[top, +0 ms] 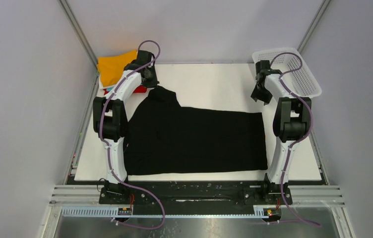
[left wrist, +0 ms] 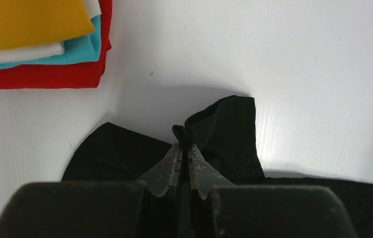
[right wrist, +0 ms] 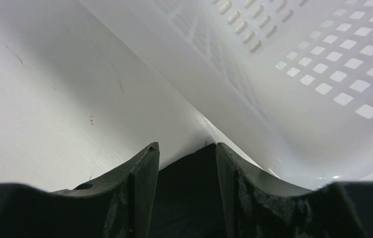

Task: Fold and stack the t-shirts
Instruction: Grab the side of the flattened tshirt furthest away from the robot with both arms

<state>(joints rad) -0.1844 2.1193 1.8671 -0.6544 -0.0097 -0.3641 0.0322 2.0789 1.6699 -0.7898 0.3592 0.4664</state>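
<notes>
Surface: white matte tabletop (top: 214,79), a few faint scuffs. Room: plain grey walls (top: 21,99), metal posts (top: 76,29) at the far corners.

Black t-shirt (top: 194,141) lies spread mid-tabletop between my arms. My left hand (left wrist: 185,145) is pinched closed on a fold at its far left edge.

Folded stack (left wrist: 40,49), far left corner: orange on top, then white, teal, red.

My right hand (right wrist: 187,148) has its fingers parted, gripping nothing, just beside the mesh basket (right wrist: 323,74).

A lab test cell — bare grey panel walls (top: 21,99), aluminium framing (top: 78,29), a white table (top: 214,79).
</notes>
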